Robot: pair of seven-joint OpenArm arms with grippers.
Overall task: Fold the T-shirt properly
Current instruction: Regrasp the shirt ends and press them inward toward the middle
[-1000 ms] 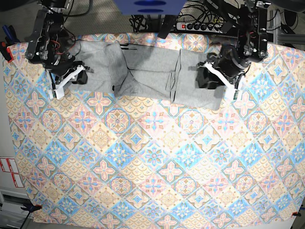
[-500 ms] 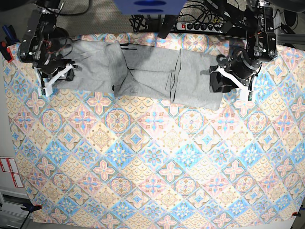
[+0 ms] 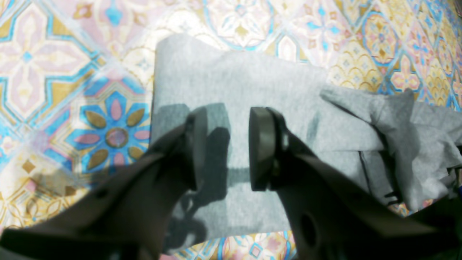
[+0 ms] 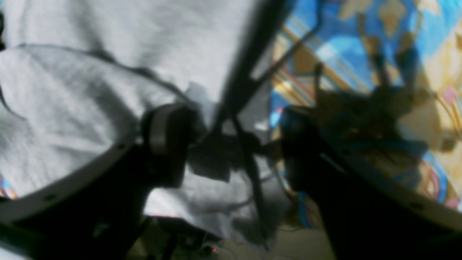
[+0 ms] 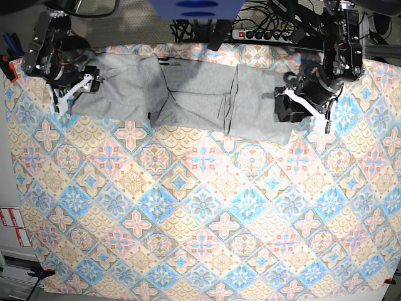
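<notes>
The grey T-shirt [image 5: 200,94] lies as a long folded band across the far part of the tile-patterned tablecloth [image 5: 200,207], plain side up with several creases. My left gripper [image 5: 297,113] is at the band's right end. In the left wrist view it [image 3: 229,144] is part open, well above the flat grey cloth [image 3: 234,79], with nothing between the pads. My right gripper [image 5: 69,94] is at the band's left end. In the right wrist view it [image 4: 231,144] is open wide, straddling the rumpled shirt edge [image 4: 90,90] and the tablecloth [image 4: 361,54].
A power strip with cables [image 5: 263,34] and a blue object [image 5: 197,9] are beyond the table's far edge. Red-and-white labels [image 5: 12,226] are off the left edge. The tablecloth [image 3: 72,72] lies flat around the shirt's end.
My right gripper has moved level over the shirt's left end. My left gripper has shifted right to the shirt's right end. The shirt has not visibly moved.
</notes>
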